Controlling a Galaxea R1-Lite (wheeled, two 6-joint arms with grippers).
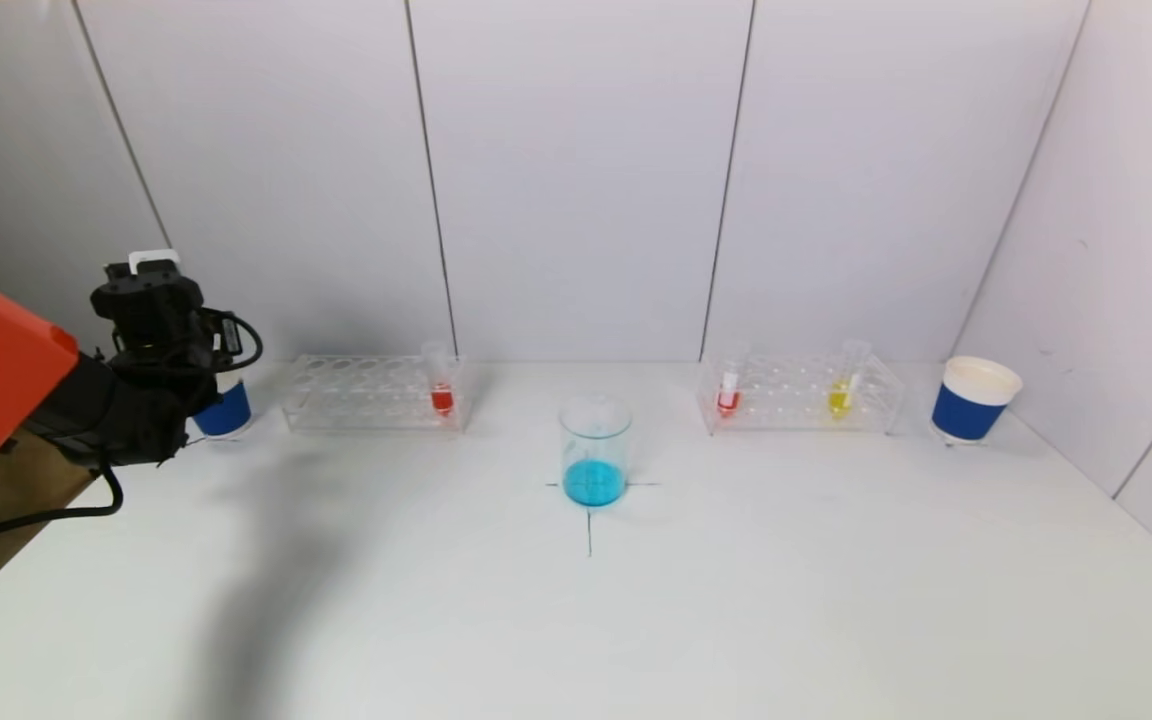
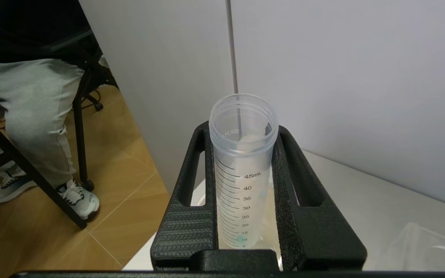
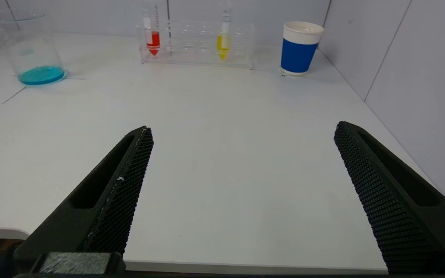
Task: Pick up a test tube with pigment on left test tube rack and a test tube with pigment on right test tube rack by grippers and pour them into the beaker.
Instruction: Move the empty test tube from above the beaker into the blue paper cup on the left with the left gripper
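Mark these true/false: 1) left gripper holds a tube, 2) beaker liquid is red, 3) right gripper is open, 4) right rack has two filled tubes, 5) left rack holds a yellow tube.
1) True: the left gripper is shut on a near-empty graduated tube.
2) False: the beaker holds blue liquid.
3) True: the right gripper is open, low over the table's near edge.
4) True: right rack holds a red tube and a yellow tube.
5) False: left rack holds one red-filled tube.

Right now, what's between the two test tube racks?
Head view: only the beaker, holding blue liquid, stands between the left rack and right rack; bare table otherwise.
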